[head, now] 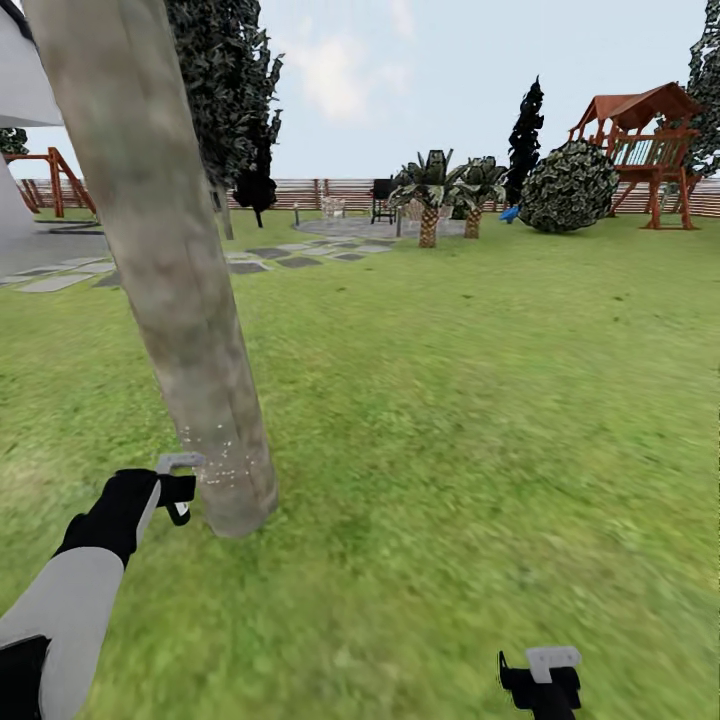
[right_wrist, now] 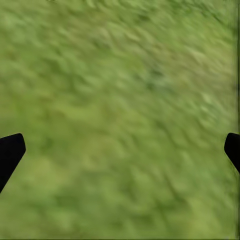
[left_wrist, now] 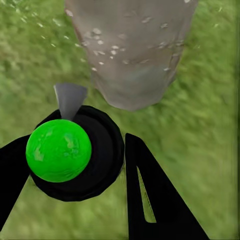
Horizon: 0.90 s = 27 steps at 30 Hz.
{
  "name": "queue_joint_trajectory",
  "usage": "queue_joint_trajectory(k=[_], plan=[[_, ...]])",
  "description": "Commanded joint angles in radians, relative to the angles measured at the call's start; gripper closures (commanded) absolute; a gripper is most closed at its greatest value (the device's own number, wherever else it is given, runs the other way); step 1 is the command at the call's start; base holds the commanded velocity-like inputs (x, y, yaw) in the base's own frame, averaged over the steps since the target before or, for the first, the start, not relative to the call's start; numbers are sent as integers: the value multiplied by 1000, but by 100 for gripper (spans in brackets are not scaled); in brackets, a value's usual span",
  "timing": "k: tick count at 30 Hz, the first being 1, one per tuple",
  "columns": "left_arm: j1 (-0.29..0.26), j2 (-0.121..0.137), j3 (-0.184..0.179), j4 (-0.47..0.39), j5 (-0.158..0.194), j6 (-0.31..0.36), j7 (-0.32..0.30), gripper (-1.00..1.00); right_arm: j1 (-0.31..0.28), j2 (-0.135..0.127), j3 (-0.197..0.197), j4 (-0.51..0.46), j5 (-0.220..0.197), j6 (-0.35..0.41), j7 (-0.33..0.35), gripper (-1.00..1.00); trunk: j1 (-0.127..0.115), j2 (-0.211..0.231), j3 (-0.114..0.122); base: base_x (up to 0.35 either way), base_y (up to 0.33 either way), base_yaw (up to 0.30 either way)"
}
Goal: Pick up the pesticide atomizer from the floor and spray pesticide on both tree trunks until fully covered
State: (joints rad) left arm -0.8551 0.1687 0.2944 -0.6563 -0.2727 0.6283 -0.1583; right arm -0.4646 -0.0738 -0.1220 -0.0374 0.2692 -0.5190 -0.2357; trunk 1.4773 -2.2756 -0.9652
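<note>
A thick tree trunk (head: 170, 270) of mottled grey-brown bark rises from the lawn at the left. Tiny white pesticide specks (head: 225, 462) dot its base, and they also show on the trunk (left_wrist: 132, 50) in the left wrist view. My left gripper (head: 178, 495) sits low beside the trunk's foot, shut on the pesticide atomizer (left_wrist: 75, 155), a black sprayer with a green round top and a grey nozzle (left_wrist: 69, 97) pointing at the bark. My right gripper (head: 545, 685) hangs low at the bottom right, open over bare grass, its fingertips (right_wrist: 10, 152) wide apart.
The grass lawn (head: 480, 420) stretches ahead to a brown slat fence (head: 330, 190). Stepping stones (head: 270, 255), small palms (head: 430, 195), a round bush (head: 568, 188) and a wooden playset (head: 645, 150) stand far back. A white house wall (head: 15, 90) is at the left edge.
</note>
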Motion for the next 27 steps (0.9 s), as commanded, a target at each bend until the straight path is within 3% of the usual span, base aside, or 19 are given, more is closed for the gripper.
queue_joint_trajectory(k=[1,7,14,18,27], plan=[[6,1,5,-1,-10,4,-5,100,0,0,-8,1,10,-3,-3,-100,0,0,-1,150,-256,0],[36,0,1,-1,-10,2,57,100,0,0,-7,1,10,-3,-4,-100,0,0,-1,237,-179,128],[41,-4,-1,0,-7,4,65,100,0,0,-7,1,10,-3,-4,-100,0,0,-1,263,-86,272],[41,-6,-1,0,-3,4,65,100,-1,0,-7,1,10,-3,-4,-100,0,0,-1,-24,-261,183],[41,-6,0,0,-2,4,65,100,0,0,-7,1,10,-3,-2,-100,0,0,-1,-35,-273,8]])
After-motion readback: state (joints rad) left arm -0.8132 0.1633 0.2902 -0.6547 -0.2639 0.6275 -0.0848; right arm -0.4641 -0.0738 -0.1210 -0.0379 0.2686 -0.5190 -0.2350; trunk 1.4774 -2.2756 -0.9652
